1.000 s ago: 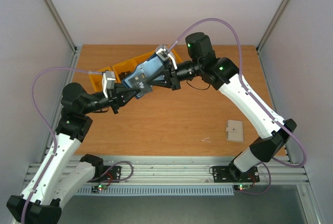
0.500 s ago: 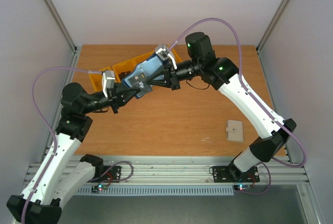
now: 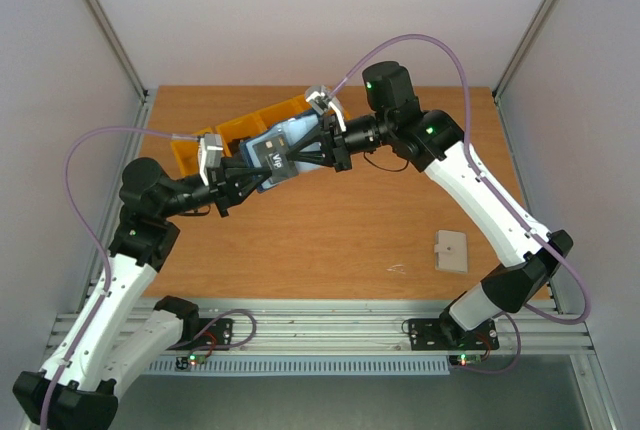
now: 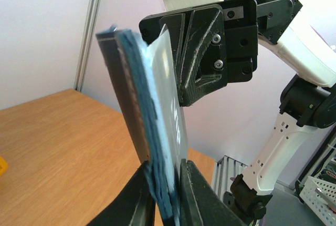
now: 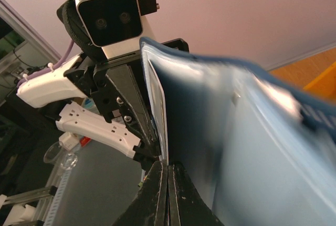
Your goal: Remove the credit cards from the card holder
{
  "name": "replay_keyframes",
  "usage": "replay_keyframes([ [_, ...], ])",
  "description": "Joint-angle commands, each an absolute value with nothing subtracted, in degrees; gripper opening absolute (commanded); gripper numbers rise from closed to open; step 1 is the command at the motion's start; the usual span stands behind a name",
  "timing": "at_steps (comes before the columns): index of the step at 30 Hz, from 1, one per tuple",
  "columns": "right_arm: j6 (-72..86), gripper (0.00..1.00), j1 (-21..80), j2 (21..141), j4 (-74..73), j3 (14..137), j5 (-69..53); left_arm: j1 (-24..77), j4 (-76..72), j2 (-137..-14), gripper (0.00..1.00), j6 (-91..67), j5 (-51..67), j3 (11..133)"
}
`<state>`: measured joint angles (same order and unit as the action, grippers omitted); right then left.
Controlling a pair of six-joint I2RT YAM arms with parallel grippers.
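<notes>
The wallet [image 4: 131,105] is held upright in the air above the table [image 3: 350,220], between the two arms and near the yellow bins [image 3: 190,155]. The left gripper [image 4: 167,172] holds its lower edge, with one finger pressed on each side. A dark grey card [image 4: 168,79] stands at the inner side of the wallet, and its top part comes out above the pocket. The right gripper [image 5: 168,166] has its fingers pressed together on the thin edge of this card. I cannot tell if other cards are inside the wallet.
</notes>
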<state>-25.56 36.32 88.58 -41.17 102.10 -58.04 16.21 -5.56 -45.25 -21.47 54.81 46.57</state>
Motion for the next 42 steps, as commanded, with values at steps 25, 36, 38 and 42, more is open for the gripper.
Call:
replay_keyframes([
  [25,-22.41,0.01,22.61,77.39,-44.39,99.28,-54.46,16.25,5.29,-50.40,0.00,-23.38,42.08,47.27],
  [36,-19.68,0.01,22.01,74.44,-46.98,93.57,-42.23,22.20,6.20,-82.83,0.00,-29.45,52.98,58.00],
  [38,-19.76,0.01,21.93,74.15,-47.22,91.59,-40.92,24.15,4.95,-88.17,0.00,-31.05,54.33,59.35],
  [42,-20.02,0.01,21.09,74.33,-48.27,88.57,-40.00,24.78,1.29,-96.98,0.00,-38.08,54.25,57.85],
])
